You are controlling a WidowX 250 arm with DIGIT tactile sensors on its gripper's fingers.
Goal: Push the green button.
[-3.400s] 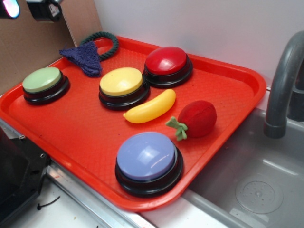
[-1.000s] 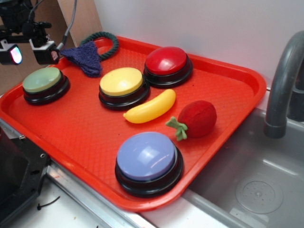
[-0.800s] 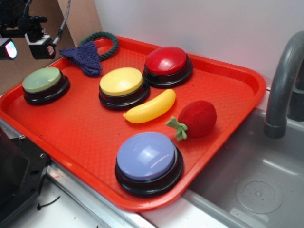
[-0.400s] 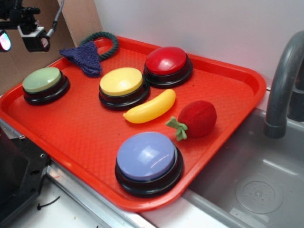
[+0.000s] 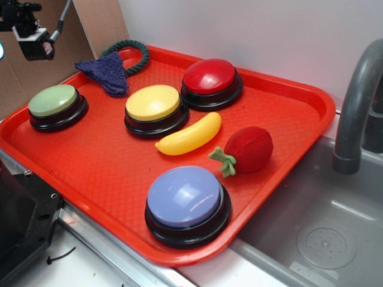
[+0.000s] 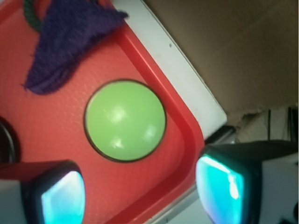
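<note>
The green button (image 5: pixel 52 100), pale sage on a black base, sits at the left end of the red tray (image 5: pixel 108 173). My gripper (image 5: pixel 18 51) hangs high above it at the top left corner, partly cut off by the frame edge. In the wrist view the green button (image 6: pixel 125 120) lies below and well apart from the gripper (image 6: pixel 142 196). The jaws stand wide open with nothing between them, and the lit fingertips (image 6: pixel 224 186) glow cyan.
On the tray are a yellow button (image 5: pixel 152 103), a red button (image 5: pixel 209 76), a large lavender button (image 5: pixel 184 196), a toy banana (image 5: pixel 188 134), a red plush fruit (image 5: pixel 248 149) and a blue cloth with a rope ring (image 5: pixel 108 72). Sink and faucet (image 5: pixel 356 107) lie right. Cardboard stands behind.
The gripper came down and moved sideways over the last second. Nothing on the tray has shifted.
</note>
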